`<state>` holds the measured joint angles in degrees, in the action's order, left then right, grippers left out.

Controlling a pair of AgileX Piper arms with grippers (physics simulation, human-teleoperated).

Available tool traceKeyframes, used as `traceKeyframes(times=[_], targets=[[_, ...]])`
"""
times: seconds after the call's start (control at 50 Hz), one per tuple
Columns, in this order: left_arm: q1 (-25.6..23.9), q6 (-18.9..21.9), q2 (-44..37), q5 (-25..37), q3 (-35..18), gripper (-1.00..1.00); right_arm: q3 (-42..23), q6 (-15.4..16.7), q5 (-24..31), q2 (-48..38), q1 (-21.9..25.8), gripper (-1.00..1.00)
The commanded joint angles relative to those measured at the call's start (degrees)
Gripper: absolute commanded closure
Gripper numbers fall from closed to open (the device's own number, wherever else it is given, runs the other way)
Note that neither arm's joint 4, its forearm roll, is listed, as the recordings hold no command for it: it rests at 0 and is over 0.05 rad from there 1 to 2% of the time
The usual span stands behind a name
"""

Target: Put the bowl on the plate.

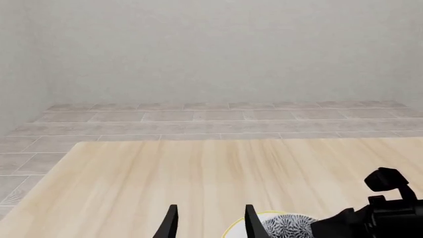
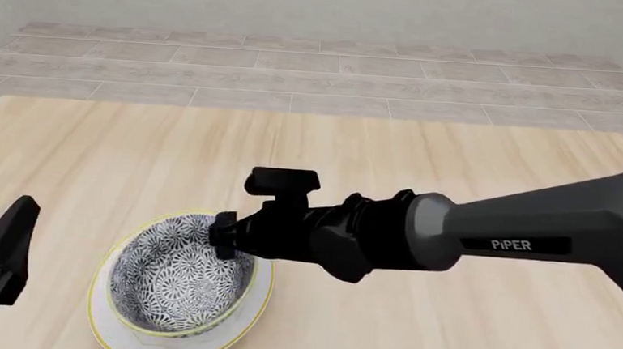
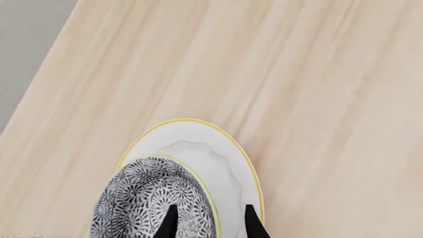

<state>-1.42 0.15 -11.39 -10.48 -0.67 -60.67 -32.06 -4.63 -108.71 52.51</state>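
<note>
Bowl [image 2: 178,280] sits on plate [image 2: 246,321]; R gripper [image 3: 210,223] straddles bowl rim.

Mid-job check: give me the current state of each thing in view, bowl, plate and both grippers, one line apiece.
bowl: upright, on the plate, sitting off-centre rather than in its middle.
plate: flat on the table, under the bowl.
right gripper: open, fingers straddling the bowl's rim, one inside and one outside; contact cannot be told.
left gripper: open, holding nothing, off to the left of the dishes.
</note>
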Motion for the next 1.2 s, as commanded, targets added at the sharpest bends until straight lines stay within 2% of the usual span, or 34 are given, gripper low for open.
traceKeyframes(times=[0.02, 0.2, 0.66, 1.2], targets=[[-0.05, 0.02, -0.59, -0.60, 0.04, -1.00, 0.48, 0.13, -0.55, 0.45, 0.32, -1.00], [-0.03, 0.11, -0.79, -0.74, -0.01, -1.00, 0.85, 0.33, -0.45, 1.37, 0.51, -1.00], [-0.31, 0.17, 0.85, 0.97, -0.18, -1.00, 3.35, 2.34, 1.93, 10.44, 0.51, -1.00], [-0.86, 0.75, 2.88, 2.92, -0.28, -1.00, 6.41, 2.16, 0.89, 14.69, 0.82, -1.00]])
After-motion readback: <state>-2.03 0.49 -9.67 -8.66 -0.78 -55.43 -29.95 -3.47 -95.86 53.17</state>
